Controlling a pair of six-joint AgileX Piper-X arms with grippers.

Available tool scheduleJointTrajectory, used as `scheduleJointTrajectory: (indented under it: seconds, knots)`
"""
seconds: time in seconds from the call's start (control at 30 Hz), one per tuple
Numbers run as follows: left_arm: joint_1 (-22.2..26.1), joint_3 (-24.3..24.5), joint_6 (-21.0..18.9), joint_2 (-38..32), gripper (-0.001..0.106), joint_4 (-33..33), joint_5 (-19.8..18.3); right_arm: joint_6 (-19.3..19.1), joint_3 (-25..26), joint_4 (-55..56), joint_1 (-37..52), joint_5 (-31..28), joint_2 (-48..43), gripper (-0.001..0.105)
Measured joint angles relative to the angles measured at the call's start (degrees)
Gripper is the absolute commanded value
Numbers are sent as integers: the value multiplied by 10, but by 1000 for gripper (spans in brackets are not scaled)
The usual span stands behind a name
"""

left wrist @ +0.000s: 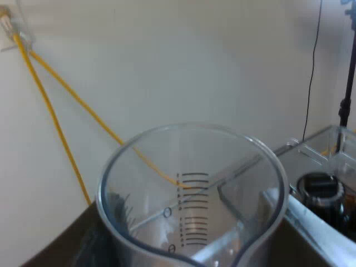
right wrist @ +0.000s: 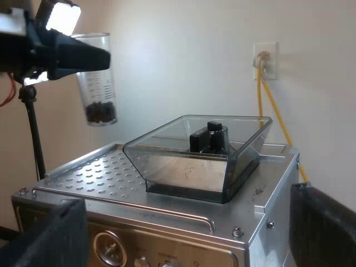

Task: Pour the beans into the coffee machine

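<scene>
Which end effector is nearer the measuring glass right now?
Left. The left end effector holds the measuring glass aloft; the right end effector sits at the espresso machine's front, apart from it.

Close-up measuring glass [left wrist: 194, 222], bean hopper [left wrist: 325, 149] seemingly just beside it

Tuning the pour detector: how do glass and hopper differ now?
The glass is a tall, clear cylinder; the hopper is wide, angular, smoky. The glass holds beans at its bottom; the hopper shows none. The glass is upright in the air; the hopper sits on the machine. Both are see-through.
</scene>
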State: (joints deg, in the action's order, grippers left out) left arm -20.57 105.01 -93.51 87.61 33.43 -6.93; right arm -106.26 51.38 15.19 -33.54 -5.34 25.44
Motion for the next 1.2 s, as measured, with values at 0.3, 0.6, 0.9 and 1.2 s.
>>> scheduleJointTrajectory:
  seconds: [0.3, 0.6, 0.9, 1.2]
  knots:
    - [-2, 37, 0, 47, 26, 4, 2, 0, 0, 0, 0, 0, 0, 79]
    - [-6, 37, 25, 77, 26, 24, 2, 0, 0, 0, 0, 0, 0, 79]
    - [-17, 37, 134, 77, 26, 3, 17, 0, 0, 0, 0, 0, 0, 79]
    - [-58, 37, 284, 77, 26, -39, 65, 0, 0, 0, 0, 0, 0, 79]
